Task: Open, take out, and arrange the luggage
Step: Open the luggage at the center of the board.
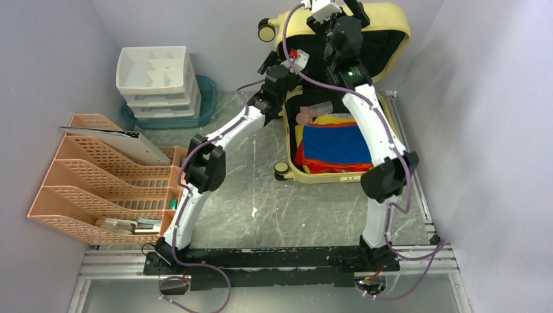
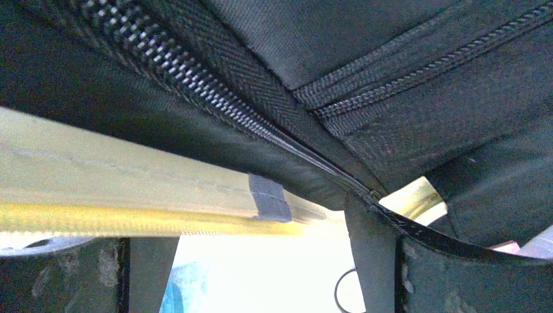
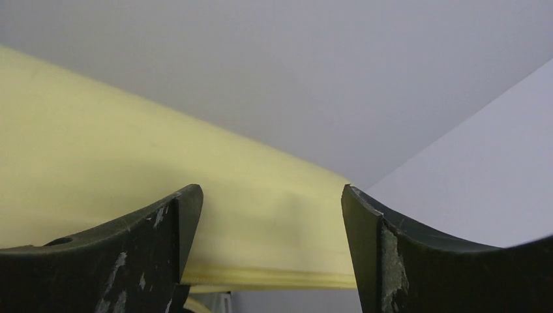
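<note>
The pale yellow luggage [image 1: 326, 177] lies open at the back right of the table. Its lid [image 1: 394, 36] stands up against the back wall and shows black lining. Folded blue, red and yellow clothes [image 1: 336, 145] and a pinkish cylinder [image 1: 313, 114] lie in the lower half. My left gripper [image 1: 277, 65] is open at the lid's left edge. In the left wrist view [image 2: 261, 261] the yellow rim [image 2: 130, 189] and zipped black lining [image 2: 391, 78] fill the frame. My right gripper [image 1: 345, 13] is open at the lid's top, with the yellow shell [image 3: 98, 143] just beyond its fingers [image 3: 270, 215].
A white drawer unit [image 1: 156, 78] sits on a teal tray [image 1: 205, 104] at the back left. An orange file rack [image 1: 111, 176] with papers stands along the left. Grey walls close in on the left, back and right. A metal rail [image 1: 417, 195] runs along the right.
</note>
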You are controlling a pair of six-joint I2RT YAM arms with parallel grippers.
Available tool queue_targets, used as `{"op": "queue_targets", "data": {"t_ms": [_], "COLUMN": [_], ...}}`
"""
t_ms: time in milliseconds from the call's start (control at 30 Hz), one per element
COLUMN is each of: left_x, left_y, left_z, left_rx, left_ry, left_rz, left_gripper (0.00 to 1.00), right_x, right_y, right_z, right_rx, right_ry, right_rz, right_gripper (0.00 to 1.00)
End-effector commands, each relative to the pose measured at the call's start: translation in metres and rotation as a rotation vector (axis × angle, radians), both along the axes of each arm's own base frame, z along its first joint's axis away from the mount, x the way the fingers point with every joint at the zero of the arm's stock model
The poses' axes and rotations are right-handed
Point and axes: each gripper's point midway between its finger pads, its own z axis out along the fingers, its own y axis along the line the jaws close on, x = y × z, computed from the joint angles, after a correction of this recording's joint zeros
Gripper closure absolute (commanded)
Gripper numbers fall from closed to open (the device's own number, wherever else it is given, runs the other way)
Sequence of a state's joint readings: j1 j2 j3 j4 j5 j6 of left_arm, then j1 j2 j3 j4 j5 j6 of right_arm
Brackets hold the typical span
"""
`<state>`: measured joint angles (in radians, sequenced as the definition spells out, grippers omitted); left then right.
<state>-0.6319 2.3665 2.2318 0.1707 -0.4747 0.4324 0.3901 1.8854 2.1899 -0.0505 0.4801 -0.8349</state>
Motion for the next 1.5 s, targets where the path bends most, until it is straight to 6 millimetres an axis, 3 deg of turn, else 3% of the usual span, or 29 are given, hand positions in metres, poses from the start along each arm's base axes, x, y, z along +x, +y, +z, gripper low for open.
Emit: {"op": "queue_targets", "data": {"t_ms": [0, 167, 333, 500, 667, 800, 867, 900, 1033, 1133, 1167, 1300, 1467], "left_x": [-0.018, -0.023, -0.029, -0.023, -0.014, -0.019, -0.028, -0.034, -0.071, -0.109, -0.126, -0.178, -0.215], "left_y": [0.003, 0.002, 0.0, -0.002, -0.002, -0.008, -0.015, -0.017, -0.024, -0.016, -0.007, 0.029, 0.091], "left_z": [0.056, 0.056, 0.048, 0.036, 0.037, 0.04, 0.04, 0.041, 0.024, 0.013, 0.018, -0.006, -0.033], "left_rx": [-0.04, -0.033, -0.014, 0.03, 0.027, 0.004, 0.007, 0.014, 0.054, 0.056, 0.054, 0.127, 0.151], "left_ry": [-0.07, -0.053, -0.044, -0.06, -0.1, -0.116, -0.107, -0.1, 0.033, 0.161, 0.19, 0.304, 0.366], "left_rz": [-0.029, -0.035, -0.028, 0.028, 0.075, 0.041, 0.01, -0.004, -0.093, -0.176, -0.2, -0.246, -0.24], "left_gripper": [0.05, 0.05, 0.05, 0.05, 0.06, 0.06, 0.05, 0.04, 0.04, 0.04, 0.04, 0.04, 0.04], "right_x": [0.025, 0.049, 0.05, 0.027, -0.001, -0.021, -0.025, -0.038, -0.067, -0.096, -0.103, -0.123, -0.11], "right_y": [-0.024, -0.034, -0.058, -0.073, -0.074, -0.07, -0.066, -0.065, -0.056, -0.05, -0.048, -0.06, -0.105], "right_z": [0.01, 0.004, 0.03, 0.065, 0.097, 0.091, 0.067, 0.06, -0.013, -0.072, -0.092, -0.161, -0.22], "right_rx": [0.048, 0.021, 0.038, 0.089, 0.177, 0.174, 0.177, 0.177, 0.164, 0.181, 0.187, 0.176, 0.252], "right_ry": [-0.078, -0.137, -0.291, -0.452, -0.412, -0.288, -0.187, -0.149, 0.074, 0.19, 0.234, 0.342, 0.436], "right_rz": [-0.091, -0.145, -0.229, -0.293, -0.195, -0.116, -0.062, -0.029, 0.081, 0.159, 0.174, 0.156, 0.068], "right_gripper": [0.16, 0.16, 0.18, 0.17, 0.13, 0.09, 0.08, 0.08, 0.06, 0.05, 0.04, 0.01, 0.0]}}
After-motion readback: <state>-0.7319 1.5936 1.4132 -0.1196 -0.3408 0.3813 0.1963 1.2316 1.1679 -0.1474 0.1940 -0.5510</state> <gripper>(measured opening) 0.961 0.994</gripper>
